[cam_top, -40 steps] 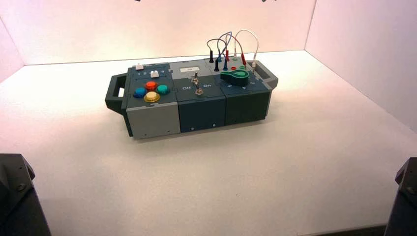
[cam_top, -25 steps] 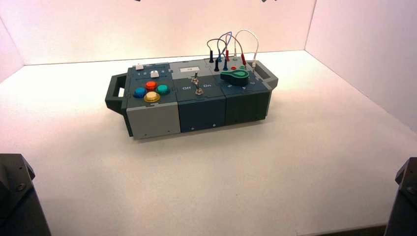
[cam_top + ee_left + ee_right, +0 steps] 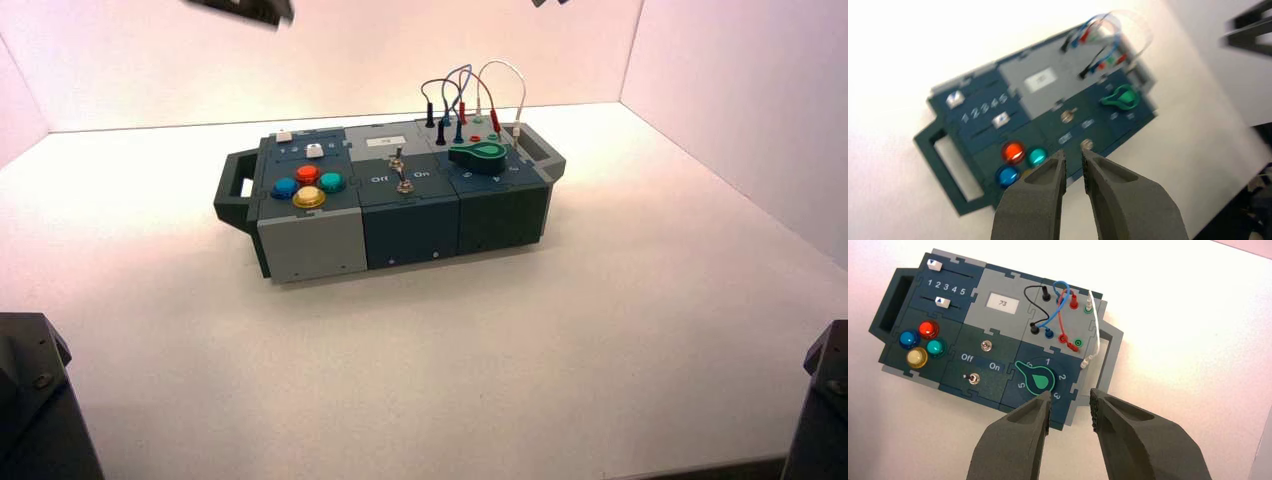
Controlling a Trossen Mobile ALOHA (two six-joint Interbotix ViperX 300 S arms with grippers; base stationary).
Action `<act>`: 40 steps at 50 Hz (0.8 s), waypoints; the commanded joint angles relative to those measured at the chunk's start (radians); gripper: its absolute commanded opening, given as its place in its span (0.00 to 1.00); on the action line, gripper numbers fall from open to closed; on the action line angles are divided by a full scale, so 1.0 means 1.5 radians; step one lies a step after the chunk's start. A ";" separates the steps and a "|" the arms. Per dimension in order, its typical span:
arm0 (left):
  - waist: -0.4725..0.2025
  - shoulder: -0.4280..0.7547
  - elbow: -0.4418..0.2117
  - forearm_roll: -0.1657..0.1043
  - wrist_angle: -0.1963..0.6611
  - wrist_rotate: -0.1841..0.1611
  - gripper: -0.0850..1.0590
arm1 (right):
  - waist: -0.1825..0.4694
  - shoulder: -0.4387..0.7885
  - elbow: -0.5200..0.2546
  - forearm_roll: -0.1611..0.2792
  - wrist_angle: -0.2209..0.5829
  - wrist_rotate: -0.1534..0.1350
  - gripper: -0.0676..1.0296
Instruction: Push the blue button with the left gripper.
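Observation:
The blue button (image 3: 284,187) sits at the left of a four-button cluster on the box (image 3: 310,245), beside the red button (image 3: 307,174), the teal button (image 3: 331,182) and the yellow button (image 3: 308,197). It also shows in the left wrist view (image 3: 1008,176) and the right wrist view (image 3: 909,338). My left gripper (image 3: 1073,154) hangs high above the box, its fingers drawn together with only a narrow gap and holding nothing. Only a blurred dark piece of that arm (image 3: 245,8) shows at the high view's top edge. My right gripper (image 3: 1070,392) is open and empty, high above the box's knob end.
The box also bears two white sliders (image 3: 941,301), toggle switches (image 3: 401,170) lettered Off and On, a green knob (image 3: 478,153) and looped wires (image 3: 470,90). It has handles at both ends. White walls enclose the table. Dark arm bases (image 3: 30,400) stand at the front corners.
A blurred dark piece of my left arm has come into the high view's top left edge. The box and its parts have not moved.

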 commanded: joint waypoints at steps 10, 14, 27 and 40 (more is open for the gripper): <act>0.021 0.028 -0.007 0.000 0.003 0.000 0.15 | -0.001 -0.026 -0.013 0.007 -0.005 0.001 0.45; 0.035 0.038 -0.008 0.001 0.011 0.000 0.10 | -0.001 -0.028 -0.013 0.009 -0.005 0.002 0.45; 0.070 0.099 -0.006 0.004 0.039 0.015 0.05 | -0.001 -0.027 -0.013 0.027 -0.007 0.005 0.46; 0.070 0.195 -0.034 0.004 0.038 0.031 0.05 | -0.001 -0.032 -0.017 0.036 -0.013 0.007 0.46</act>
